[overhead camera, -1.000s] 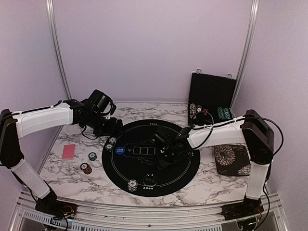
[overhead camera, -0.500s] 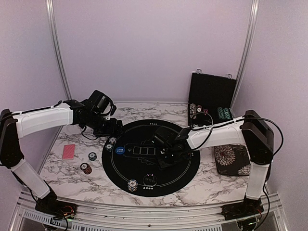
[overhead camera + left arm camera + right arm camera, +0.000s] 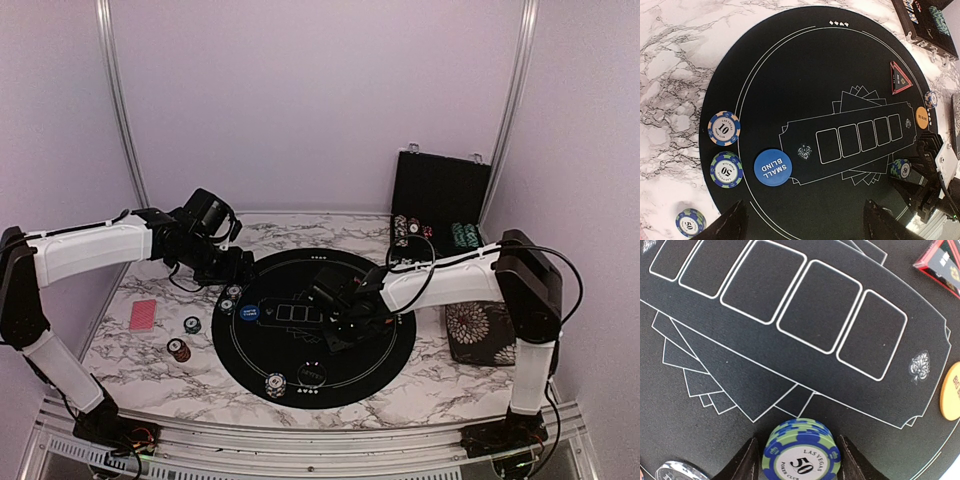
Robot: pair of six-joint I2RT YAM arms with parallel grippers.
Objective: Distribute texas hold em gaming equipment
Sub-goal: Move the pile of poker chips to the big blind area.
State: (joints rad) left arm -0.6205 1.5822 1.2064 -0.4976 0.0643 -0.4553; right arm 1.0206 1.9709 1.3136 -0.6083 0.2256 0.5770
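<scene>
Standing open, the black case (image 3: 440, 190) holds rows of chips (image 3: 462, 236).

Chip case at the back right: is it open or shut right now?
Open. The chip case has its lid standing upright, and rows of chips show in its base.

Left of the mat (image 3: 355, 365), the left arm (image 3: 90, 250) is clad in white shells with black joints. Right of the mat, the right arm (image 3: 450, 280) is built alike, and a black cable (image 3: 433, 268) is looped along it. Black fingers (image 3: 745, 462) are fitted to both.
</scene>
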